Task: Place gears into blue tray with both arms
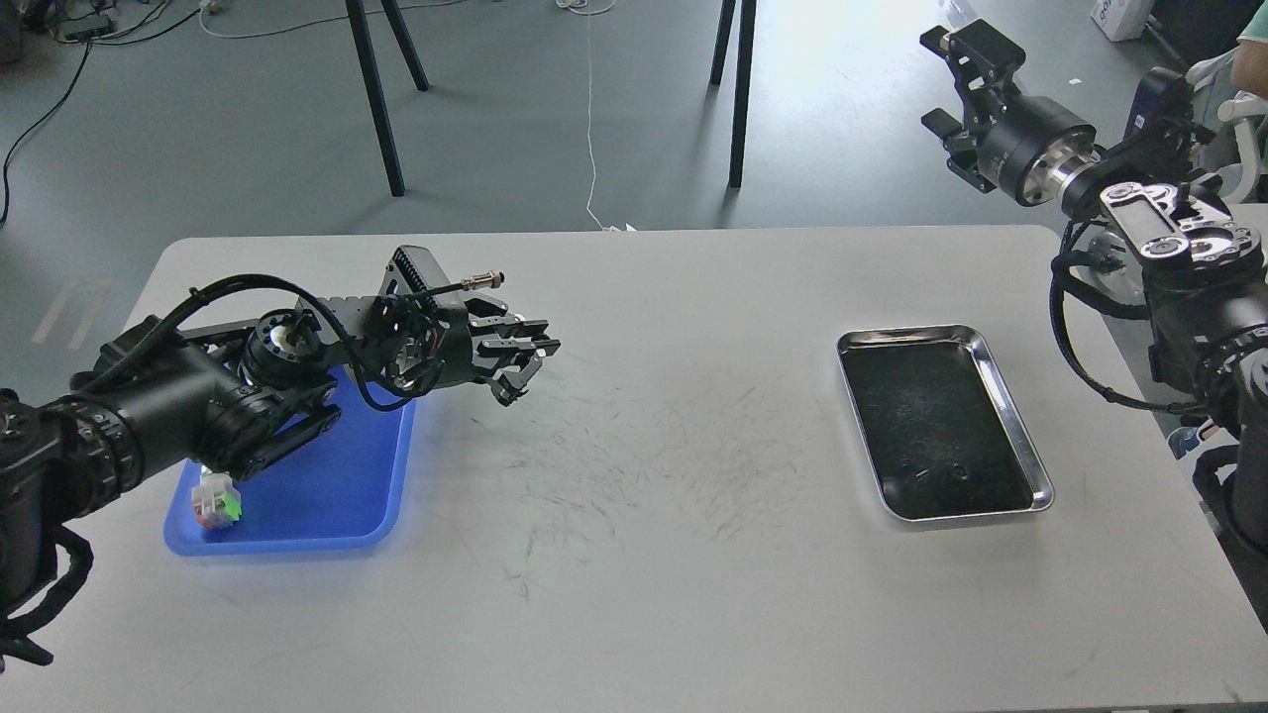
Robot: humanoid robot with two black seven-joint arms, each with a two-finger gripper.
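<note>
1. The grey table (634, 594) fills most of the view, its middle scuffed with dark marks.
2. The left arm (178, 416) comes in from the left edge and lies over the far part of the blue tray (327, 495), which sits at the table's left side.
3. The right arm (1189, 287) rises along the right edge, beyond the table's right end, reaching far and left above the floor.
4. The steel tray (1020, 436) lies on the right side of the table, well apart from the blue tray.
5. The left gripper (525, 364) hangs above bare table just right of the blue tray's far right corner; its fingers are spread a little, with nothing visible between them.
6. The right gripper (956, 84) is off the table at the far right, its fingers spread apart and holding nothing.
7. A small switch (218, 502) with green and red parts lies in the blue tray's near left corner.
8. One gear (957, 471), tiny and dark, sits on the steel tray's dark floor near its near edge.
</note>
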